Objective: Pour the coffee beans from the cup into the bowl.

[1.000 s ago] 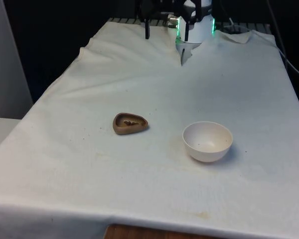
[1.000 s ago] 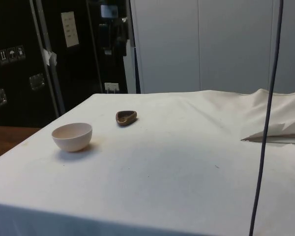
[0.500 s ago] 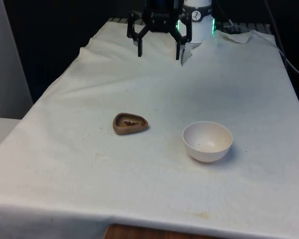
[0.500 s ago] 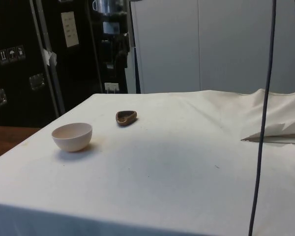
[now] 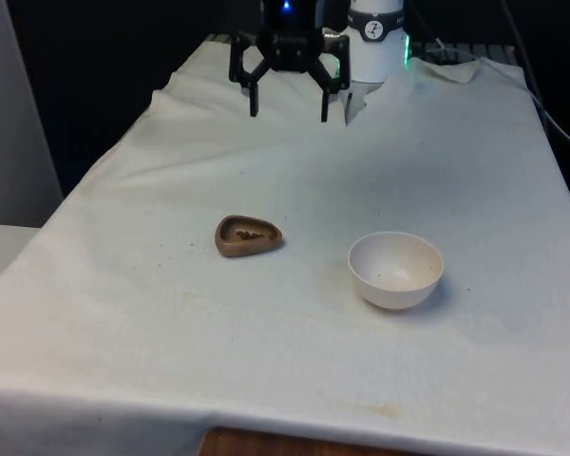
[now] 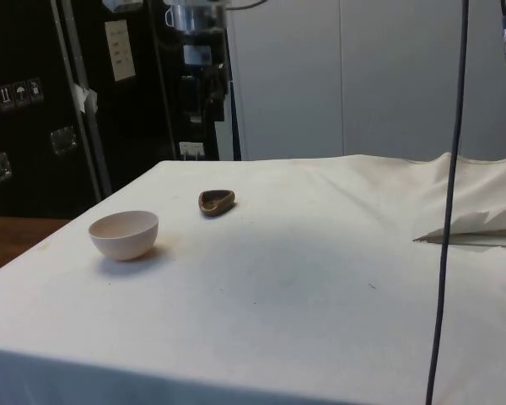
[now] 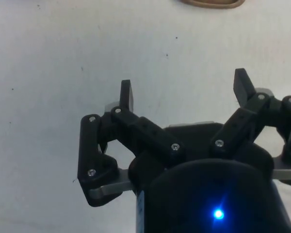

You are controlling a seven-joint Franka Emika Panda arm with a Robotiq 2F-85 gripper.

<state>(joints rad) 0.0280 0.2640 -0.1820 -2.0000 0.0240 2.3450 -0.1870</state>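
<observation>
Front view: black fingers (image 5: 254,101) are hanging spread wide, well apart from the small brown cup (image 5: 248,236) and round white bowl (image 5: 396,270).

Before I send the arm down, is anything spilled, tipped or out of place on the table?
Nothing stands out. The brown cup sits upright with beans inside, none on the cloth around it. The white bowl stands upright, apart from it on the front view's right. The gripper hangs open above the far end.
</observation>
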